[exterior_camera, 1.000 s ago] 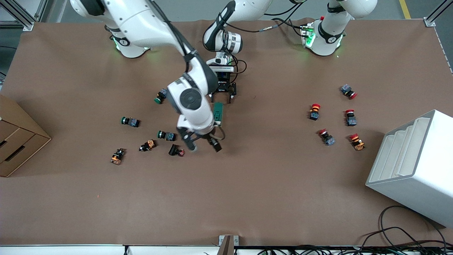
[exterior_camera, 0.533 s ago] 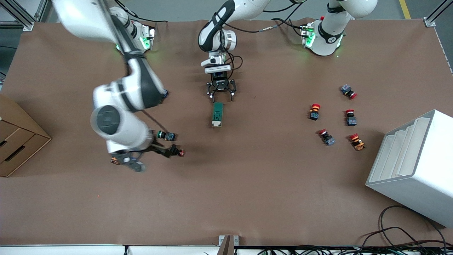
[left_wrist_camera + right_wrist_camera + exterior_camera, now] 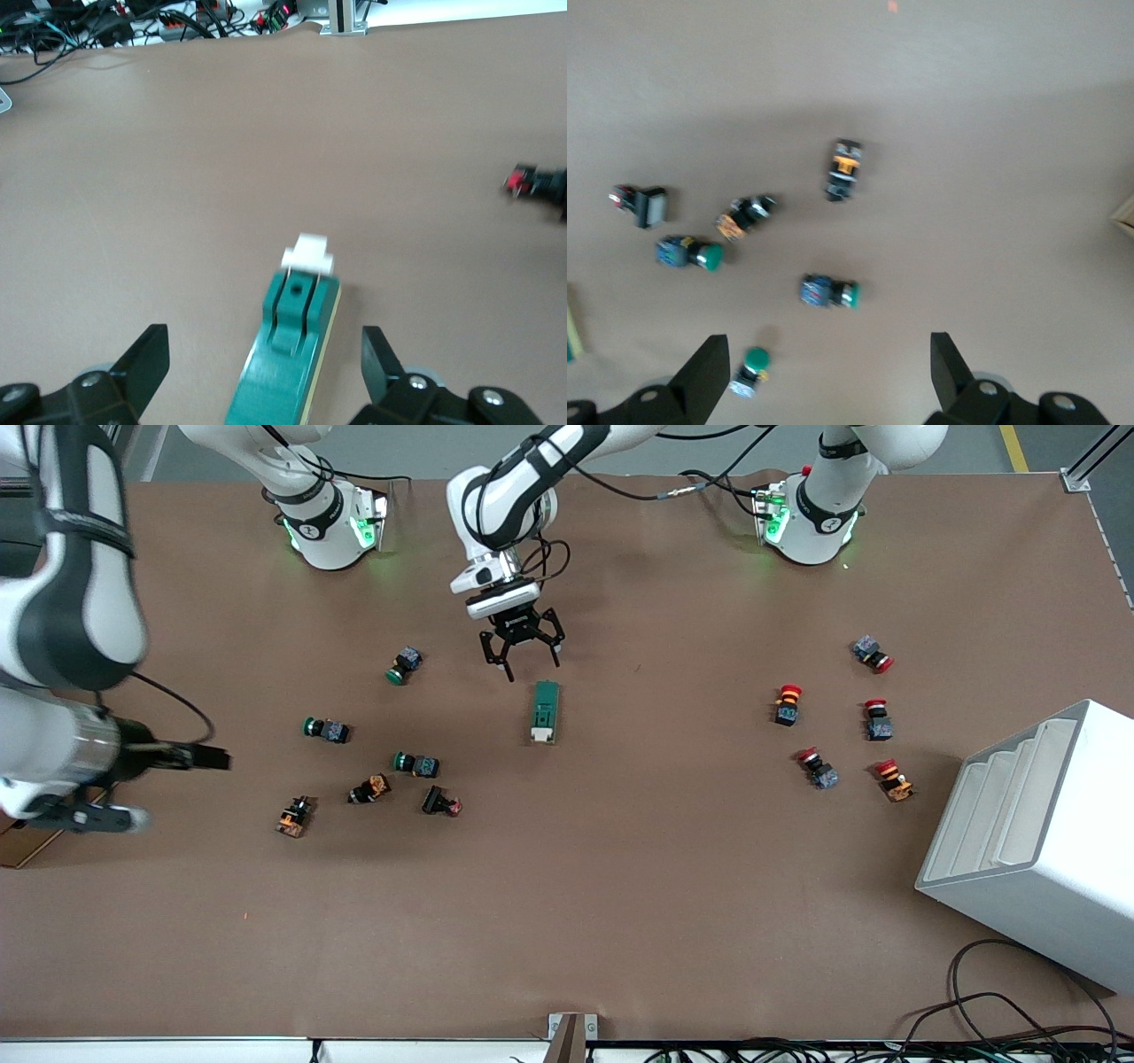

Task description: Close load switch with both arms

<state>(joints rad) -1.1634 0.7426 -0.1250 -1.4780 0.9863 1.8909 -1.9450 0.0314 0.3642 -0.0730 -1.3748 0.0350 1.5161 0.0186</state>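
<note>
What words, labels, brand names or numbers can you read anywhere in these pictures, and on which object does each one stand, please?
None can be read.
Round marks on the two white robot bases: too small to read.
Dark-green rectangular load switch with a white lever end: no lettering visible, also not in the left wrist view.
Small round-capped push-buttons: no readable markings.
White stepped plastic bin: blank.

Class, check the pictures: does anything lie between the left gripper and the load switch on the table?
Nothing visible does. The left gripper, open, hovers just off the load switch at its dark-green end, with bare table between them. The nearest green push-button lies aside, toward the right arm's end.
</note>
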